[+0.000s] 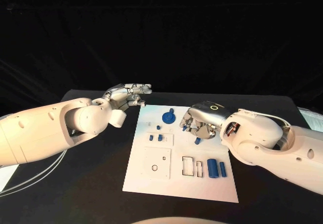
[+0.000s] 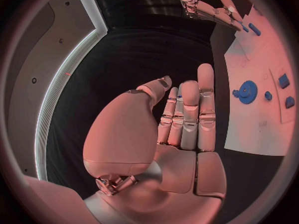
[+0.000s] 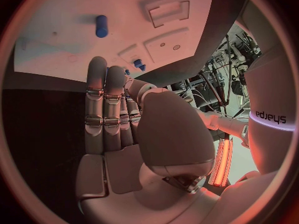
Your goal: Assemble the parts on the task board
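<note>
Right hand (image 1: 199, 125), nearest the lens in its wrist view, reaches over the far half of the board (image 1: 181, 186). Its fingers (image 3: 96, 84) lie long and side by side, with the thumb folded across their tips. A speck of blue shows at those tips, and whether it is pinched there or lying on the board beyond cannot be told.

Just beyond the fingers in the head view stands the blue gear (image 1: 168, 115), close to the hand but seemingly not touched by it. A blue peg (image 1: 197, 140) shows just under the hand on its near side. Two small blocks (image 1: 155, 137) lie farther toward the board's left edge. Two cylinders (image 1: 216, 168) lie loose side by side in the near right corner, well apart from either hand and next to open rectangular slots (image 1: 187, 165).

Left hand (image 1: 128, 95) hangs over the black table (image 1: 87, 186), just off the board's far left corner. Its fingers (image 2: 187, 109) are straight and together with the thumb out, and they hold nothing.

Judging by the loose parts and bare slots, the assembly looks to be at an early stage, with most of the fitting left to do.
</note>
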Robot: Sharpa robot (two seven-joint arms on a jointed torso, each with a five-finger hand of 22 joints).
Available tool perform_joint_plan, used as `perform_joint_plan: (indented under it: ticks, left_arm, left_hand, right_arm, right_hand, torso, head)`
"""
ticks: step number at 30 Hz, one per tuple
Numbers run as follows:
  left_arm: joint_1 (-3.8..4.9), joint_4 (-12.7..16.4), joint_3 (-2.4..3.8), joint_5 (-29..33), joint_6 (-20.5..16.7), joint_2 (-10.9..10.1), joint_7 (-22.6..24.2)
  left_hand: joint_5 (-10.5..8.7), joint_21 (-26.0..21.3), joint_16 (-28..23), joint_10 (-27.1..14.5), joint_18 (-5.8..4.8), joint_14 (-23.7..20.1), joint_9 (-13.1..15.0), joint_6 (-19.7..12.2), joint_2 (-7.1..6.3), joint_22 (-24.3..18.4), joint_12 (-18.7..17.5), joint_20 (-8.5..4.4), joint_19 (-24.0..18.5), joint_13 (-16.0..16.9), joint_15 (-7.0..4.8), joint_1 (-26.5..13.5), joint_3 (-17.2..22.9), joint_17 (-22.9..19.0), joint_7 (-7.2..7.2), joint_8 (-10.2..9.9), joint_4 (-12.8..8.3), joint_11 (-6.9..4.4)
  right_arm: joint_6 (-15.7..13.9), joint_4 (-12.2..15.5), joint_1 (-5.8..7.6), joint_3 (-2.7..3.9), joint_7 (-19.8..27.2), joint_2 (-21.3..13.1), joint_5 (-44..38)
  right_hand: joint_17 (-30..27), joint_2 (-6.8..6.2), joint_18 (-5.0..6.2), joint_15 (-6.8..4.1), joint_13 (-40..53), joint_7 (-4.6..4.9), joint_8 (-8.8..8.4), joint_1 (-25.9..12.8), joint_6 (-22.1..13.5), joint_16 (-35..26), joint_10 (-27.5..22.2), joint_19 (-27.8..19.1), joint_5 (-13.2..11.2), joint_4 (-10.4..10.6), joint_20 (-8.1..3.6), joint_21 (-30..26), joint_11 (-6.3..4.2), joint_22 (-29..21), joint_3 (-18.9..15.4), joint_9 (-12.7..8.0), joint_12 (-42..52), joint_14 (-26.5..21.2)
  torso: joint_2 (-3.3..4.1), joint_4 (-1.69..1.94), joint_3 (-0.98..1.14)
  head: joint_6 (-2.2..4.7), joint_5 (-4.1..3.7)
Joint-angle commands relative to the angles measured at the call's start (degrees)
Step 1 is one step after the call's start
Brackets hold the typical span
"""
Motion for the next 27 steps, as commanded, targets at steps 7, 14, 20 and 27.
perform_joint_plan:
  ticks: [7, 14, 20, 27]
  left_arm:
    - [0.02, 0.1, 0.03, -0.2, 0.9, 0.2, 0.3]
    - [0.02, 0.3, 0.03, -0.3, 1.0, 0.4, 0.3]
    - [0.02, 0.3, 0.03, -0.3, 1.0, 0.5, 0.2]
    - [0.02, 0.2, 0.02, -0.3, 1.2, 0.6, 0.2]
  left_hand:
    - [0.32, -0.3, -0.1, -0.3, 0.97, -0.3, -0.1, -0.5, 0.48, -0.1, 0.4, 0.25, -0.2, -0.1, 0.14, 0.0, 0.0, -0.1, -0.02, -0.2, -0.3, 0.03]
    - [0.31, -0.3, -0.1, -0.4, 0.97, -0.4, -0.1, -0.6, 0.47, -0.1, 0.4, 0.26, -0.2, -0.1, 0.15, 0.0, 0.0, -0.1, -0.01, -0.2, -0.3, 0.04]
    - [0.3, -0.3, -0.1, -0.5, 0.97, -0.4, -0.1, -0.6, 0.44, -0.1, 0.5, 0.29, -0.2, -0.1, 0.18, 0.0, 0.0, -0.2, 0.04, -0.2, -0.3, 0.08]
    - [0.28, -0.4, -0.1, -0.5, 0.96, -0.4, 0.0, -0.7, 0.44, -0.1, 0.6, 0.32, -0.2, -0.1, 0.22, -0.1, -0.1, -0.2, 0.07, -0.1, -0.3, 0.12]
  right_arm:
    - [0.7, -0.6, -3.64, -0.3, 2.4, 4.5, -0.3]
    - [1.3, -2.5, -6.41, -0.73, 3.6, 7.5, -0.4]
    - [1.2, -3.7, -8.22, -1.06, 4.4, 9.4, -0.7]
    - [1.5, -4.6, -8.85, -1.2, 4.4, 10.1, -1.0]
  right_hand:
    - [0.2, 0.23, 0.46, 0.0, 0.0, 0.34, 0.11, -0.5, 0.4, 0.5, 0.3, -0.3, 0.1, -0.3, 0.27, 0.6, 0.12, 0.3, 0.7, 0.1, -0.1, 0.9]
    - [0.4, 0.35, 0.43, 0.04, 0.0, 0.54, 0.08, -0.6, 0.4, 0.7, 0.3, -0.4, 0.1, -0.5, 0.37, 0.9, 0.25, 0.6, 0.9, 0.1, -0.2, 0.9]
    - [0.4, 0.36, 0.41, 0.11, -0.1, 0.63, 0.03, -0.8, 0.3, 0.8, 0.2, -0.5, 0.1, -0.6, 0.44, 1.0, 0.34, 0.7, 0.9, 0.1, -0.2, 0.8]
    - [0.5, 0.41, 0.38, 0.25, 0.0, 0.71, 0.05, -1.1, 0.3, 0.9, 0.2, -0.6, 0.1, -0.6, 0.55, 1.2, 0.39, 0.9, 0.8, 0.1, -0.1, 0.8]
  torso:
    - [0.01, -0.08, -0.01]
    - [0.08, -0.03, 0.01]
    - [0.06, -0.1, 0.03]
    - [0.05, -0.13, 0.04]
  head:
    - [-1.3, 2.53]
    - [-1.82, 3.26]
    - [-2.18, 3.62]
    - [-2.44, 3.83]
